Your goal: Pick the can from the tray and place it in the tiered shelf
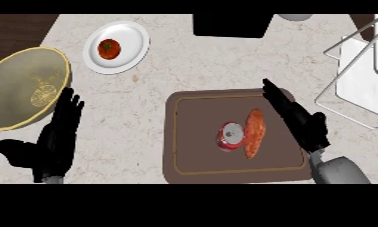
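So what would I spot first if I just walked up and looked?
Probably the brown tray in the middle, with a red can lying beside an orange sweet potato and the right hand open just to their right. Then the white plate with a tomato at upper left.

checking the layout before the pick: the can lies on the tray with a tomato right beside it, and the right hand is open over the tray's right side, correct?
Not quite: in the head view, the thing beside the can on the tray is a sweet potato; the tomato sits on the white plate. The right hand is open there.
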